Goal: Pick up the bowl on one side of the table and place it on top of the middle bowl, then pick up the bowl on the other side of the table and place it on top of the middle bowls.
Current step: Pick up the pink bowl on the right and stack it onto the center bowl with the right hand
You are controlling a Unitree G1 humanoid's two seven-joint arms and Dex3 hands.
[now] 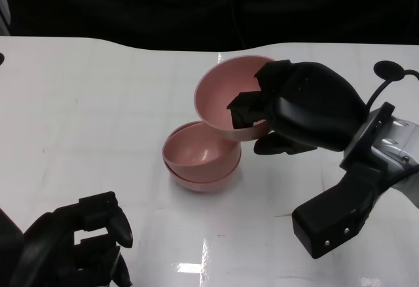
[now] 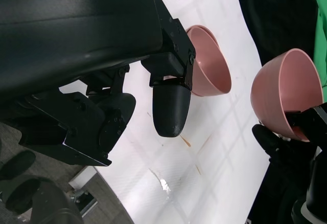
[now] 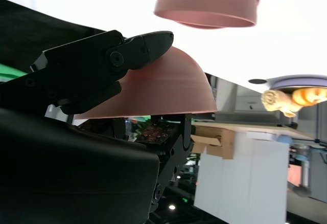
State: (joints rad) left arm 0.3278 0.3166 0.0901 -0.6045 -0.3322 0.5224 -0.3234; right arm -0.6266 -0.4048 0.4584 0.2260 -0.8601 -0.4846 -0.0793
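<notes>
Two pink bowls sit nested as a stack (image 1: 200,159) in the middle of the white table (image 1: 98,116); the stack also shows in the left wrist view (image 2: 207,63) and the right wrist view (image 3: 207,1). My right hand (image 1: 298,107) grips a third pink bowl (image 1: 226,90) by its rim, tilted and lifted just behind and to the right of the stack. That held bowl shows too in the left wrist view (image 2: 281,93) and right wrist view (image 3: 163,93). My left hand (image 1: 75,244) hovers above the table at the near left, holding nothing, fingers curled.
A small dark round object (image 1: 391,71) sits at the table's far right edge. The table's far edge borders a dark background. A brownish mark (image 1: 283,215) lies on the table near my right forearm.
</notes>
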